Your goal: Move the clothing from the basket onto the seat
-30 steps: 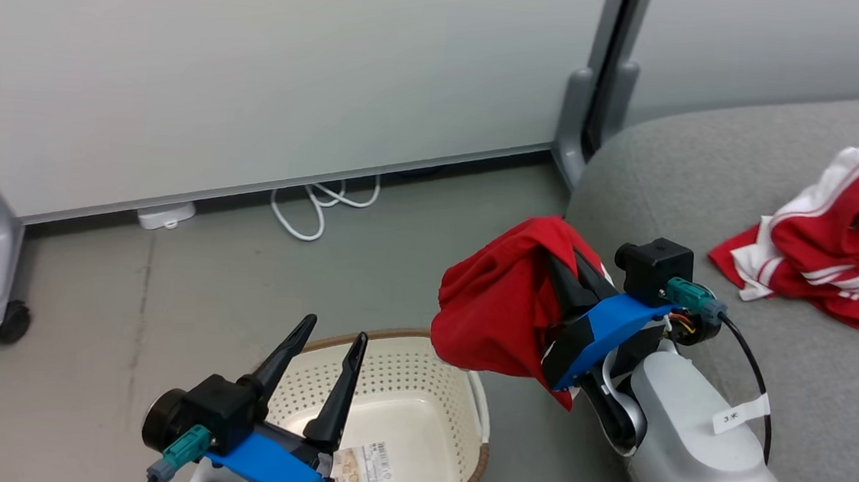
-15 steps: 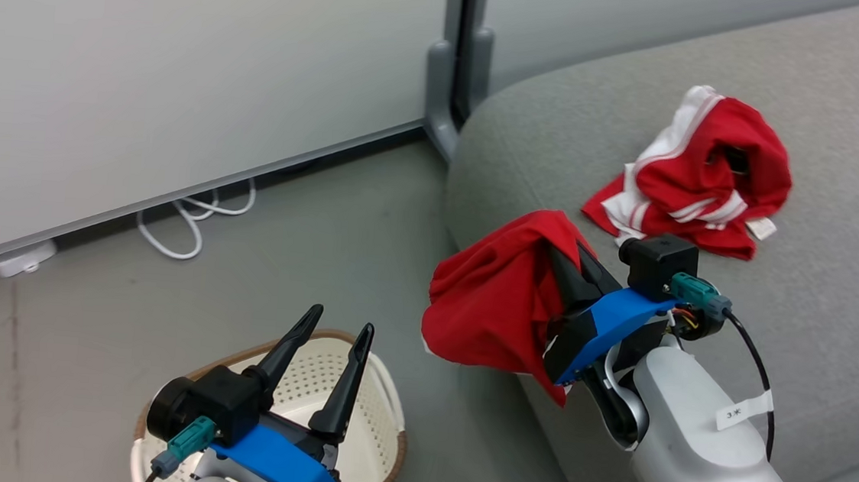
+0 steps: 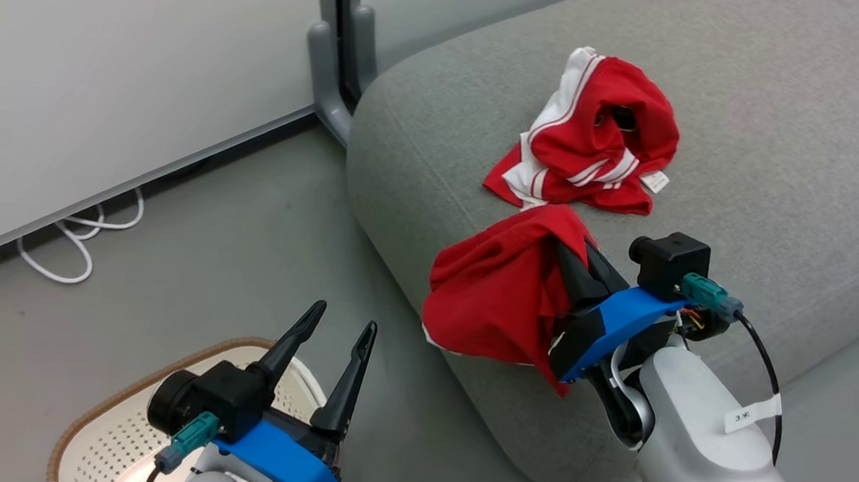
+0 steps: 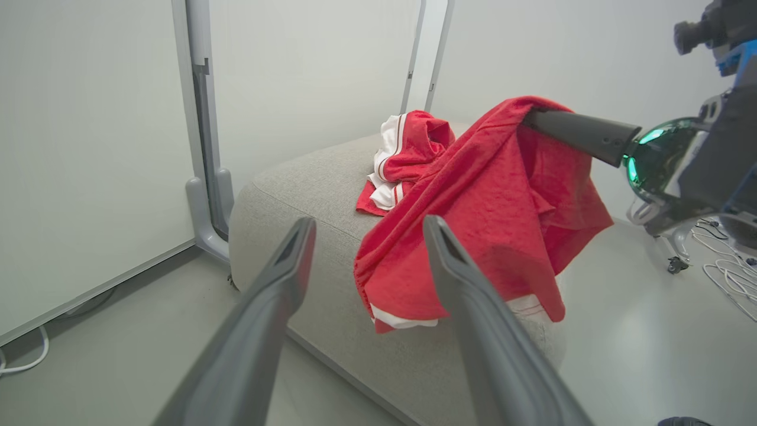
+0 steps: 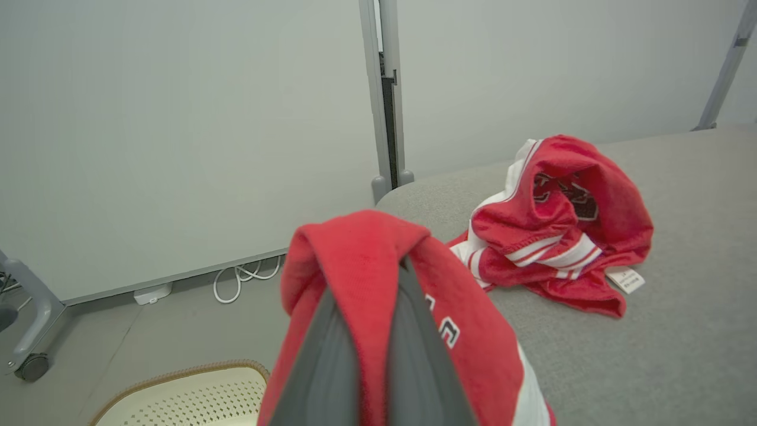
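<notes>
My right gripper is shut on a red garment, which hangs in the air over the near corner of the grey seat. The same red garment drapes from a dark finger in the left wrist view, and it wraps my right gripper's fingers in the right wrist view. A second garment, red with white stripes, lies crumpled on the seat just beyond. My left gripper is open and holds nothing, above the cream basket at the lower left.
A pale wall panel with a grey post stands behind the seat's left end. White cable loops lie on the grey floor by the wall. In the right wrist view a castor sits at the far left.
The head camera has swung to the right, so the seat and the striped garment sit more central. My right gripper stays shut on the red garment and now hangs over the seat's corner.
</notes>
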You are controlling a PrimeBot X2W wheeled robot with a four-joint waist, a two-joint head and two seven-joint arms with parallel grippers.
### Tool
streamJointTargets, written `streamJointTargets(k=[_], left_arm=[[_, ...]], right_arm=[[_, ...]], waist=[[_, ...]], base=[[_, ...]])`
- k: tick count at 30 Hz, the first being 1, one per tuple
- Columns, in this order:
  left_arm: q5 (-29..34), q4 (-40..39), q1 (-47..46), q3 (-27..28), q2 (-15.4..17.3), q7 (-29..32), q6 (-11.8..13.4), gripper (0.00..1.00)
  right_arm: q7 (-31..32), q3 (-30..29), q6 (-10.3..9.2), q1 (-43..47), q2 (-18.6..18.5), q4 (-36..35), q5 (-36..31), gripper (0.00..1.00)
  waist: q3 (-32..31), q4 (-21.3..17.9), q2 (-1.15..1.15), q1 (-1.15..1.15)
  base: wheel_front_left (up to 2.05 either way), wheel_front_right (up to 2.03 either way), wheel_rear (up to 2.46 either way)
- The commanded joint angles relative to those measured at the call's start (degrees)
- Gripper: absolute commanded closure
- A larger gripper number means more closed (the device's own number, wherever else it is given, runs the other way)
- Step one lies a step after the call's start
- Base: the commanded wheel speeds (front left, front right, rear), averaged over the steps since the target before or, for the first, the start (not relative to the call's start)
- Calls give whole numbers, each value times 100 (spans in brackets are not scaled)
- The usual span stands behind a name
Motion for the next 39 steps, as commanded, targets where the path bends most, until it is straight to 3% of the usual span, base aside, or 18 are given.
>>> streamJointTargets(k=[1, 15, 22, 29, 39], left_arm=[[-20, 8, -109, -35, 32, -27, -13, 0], [-97, 55, -242, -141, 91, -27, -13, 0], [-20, -53, -195, -43, 105, -27, -13, 0], [119, -249, -371, -27, 183, -27, -13, 0], [259, -601, -965, -281, 388, -26, -12, 0]], right_arm=[[-30, -54, 1, 62, 9, -34, -3, 100], [-30, -142, 1, 125, 8, -114, -6, 100], [-31, -188, 1, -328, 7, 17, -24, 100], [35, -771, 1, -1341, -177, 269, -247, 100], [83, -2136, 1, -2778, -1020, 427, -445, 100]], waist=[[45, -69, 0, 0], [124, -80, 0, 0], [264, -54, 0, 0], [666, 114, 0, 0], [1593, 627, 0, 0]], base=[[0, 0, 0], [0, 0, 0], [0, 0, 0], [0, 0, 0], [0, 0, 0]])
